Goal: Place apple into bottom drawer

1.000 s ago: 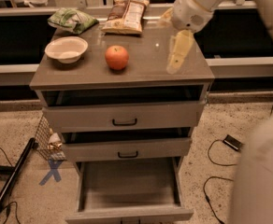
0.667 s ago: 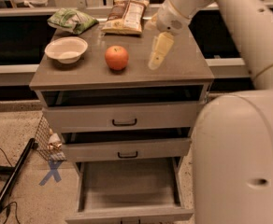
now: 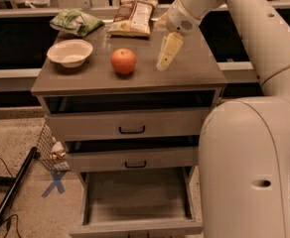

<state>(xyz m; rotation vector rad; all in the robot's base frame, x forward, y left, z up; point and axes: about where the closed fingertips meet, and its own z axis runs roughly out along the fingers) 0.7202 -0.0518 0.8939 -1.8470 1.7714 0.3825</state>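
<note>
The red-orange apple sits on the grey cabinet top, near its middle. My gripper hangs just above the top, a short way to the right of the apple, with its pale fingers pointing down and to the left; it holds nothing. The bottom drawer is pulled out below, and its wide flat grey floor is bare. The two upper drawers with black handles are pushed in.
A white bowl stands left of the apple. A green bag and a chip bag lie at the back of the top. My arm's white body fills the lower right. A black pole lies on the floor at left.
My gripper has moved left across the cabinet top, from near its right edge towards the apple. The apple and the drawers have not moved.
</note>
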